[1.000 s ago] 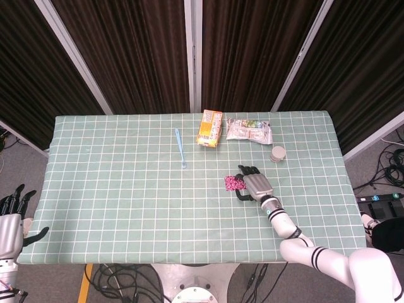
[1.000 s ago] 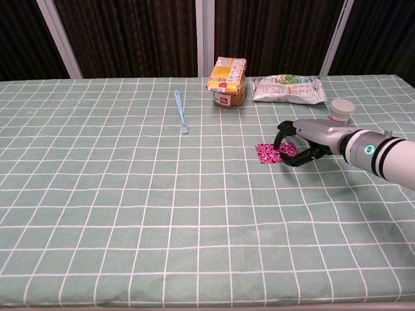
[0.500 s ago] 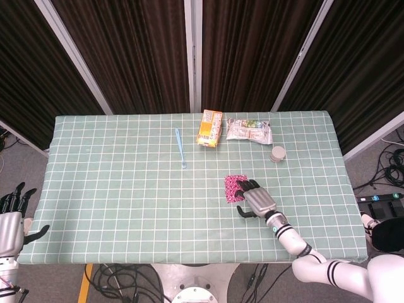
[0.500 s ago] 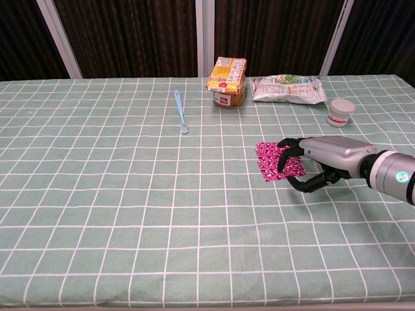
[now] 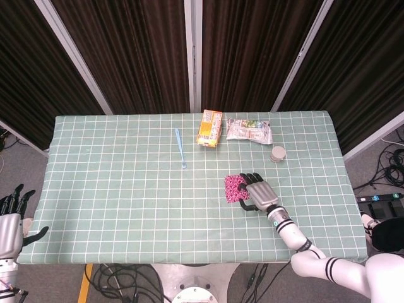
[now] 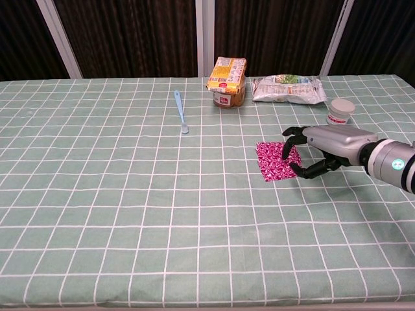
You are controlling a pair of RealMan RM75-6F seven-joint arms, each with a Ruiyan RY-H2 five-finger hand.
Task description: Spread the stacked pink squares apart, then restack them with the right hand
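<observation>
The stacked pink patterned squares lie flat on the green-and-white checked tablecloth, right of the table's middle. In the chest view we see them as a single flat patch, its right edge under the dark fingertips of the right hand. We cannot tell whether more than one layer shows.

The right hand reaches in from the right, silver back upward, fingers curved over the squares' right edge and thumb low beside their near corner. We cannot tell whether it pinches the squares or only rests on them.

Farther back stands a yellow-orange cardboard snack box, tipped over a small brown jar; contents of either are hidden. Just right of it lies a crinkled silver-and-green snack bag, sealed as far as we can see. Near the bag's right end sits a small white lidded cup, lid on. A light blue plastic spoon-like stick lies left of the box, well apart from the squares.

The head view alone shows the left hand, off the table's left front corner, fingers apart and level, holding nothing. The chest view alone shows the jar beneath the box.
</observation>
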